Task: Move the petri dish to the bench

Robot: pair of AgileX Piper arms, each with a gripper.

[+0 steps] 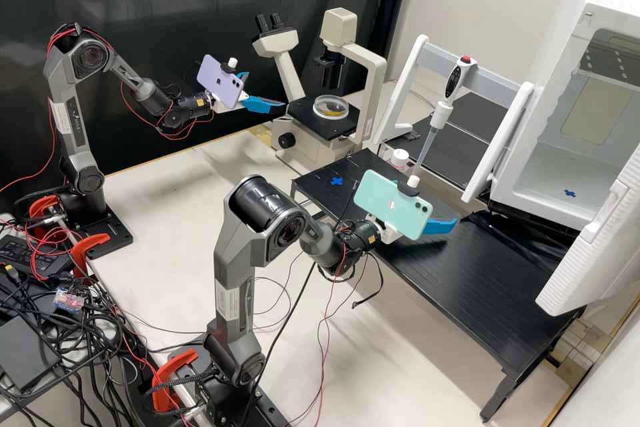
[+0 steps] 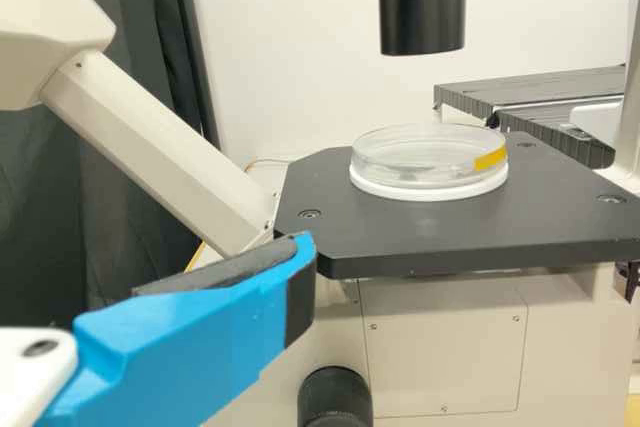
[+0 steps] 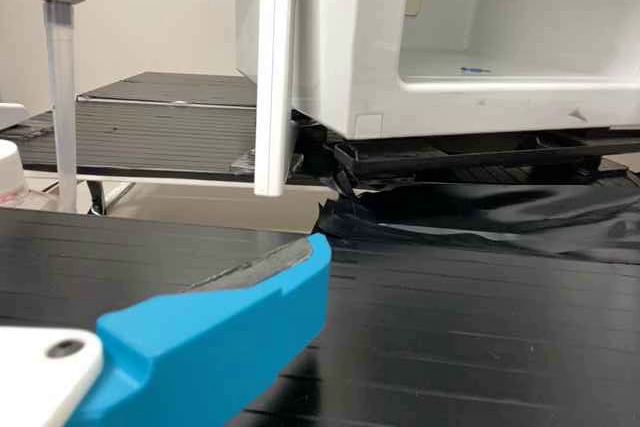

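Cream-coloured tabletop (image 1: 160, 213) spans the foreground, with tangled black cables (image 1: 60, 320) at one side. Red clamps (image 1: 175, 380) are fitted at the arm bases.

The right gripper (image 1: 440, 225) is above a black, ridged bench (image 1: 467, 280), beside a mint-green phone (image 1: 393, 205) mounted on the same arm. Its jaws stand open and hold nothing; in the right wrist view the grey pad (image 3: 255, 267) on one blue finger is bare.

A blue tape cross (image 1: 337, 181) marks the bench. Near its far edge are a small white-capped bottle (image 1: 399, 159) and an upright white-and-grey pipette (image 1: 441, 113) with a red button.

The left gripper (image 1: 267, 90) is just beside the cream-bodied microscope (image 1: 307, 147), below a lilac phone (image 1: 221, 82). Its jaws are also open, the blue fingers apart with nothing between them.

The clear, round petri dish (image 2: 428, 159) rests flat on the microscope's square black stage (image 2: 400, 237) — not on the bench — and clear of both grippers. A yellow mark (image 2: 490, 158) shows on its side, white material lies beneath it, and a black cylinder (image 2: 422, 2) hangs above.

Beyond the bench stands a white, box-shaped incubator (image 1: 533, 167), door open — a second blue cross (image 1: 570, 193) inside. A black curtain (image 1: 200, 0) hangs behind.
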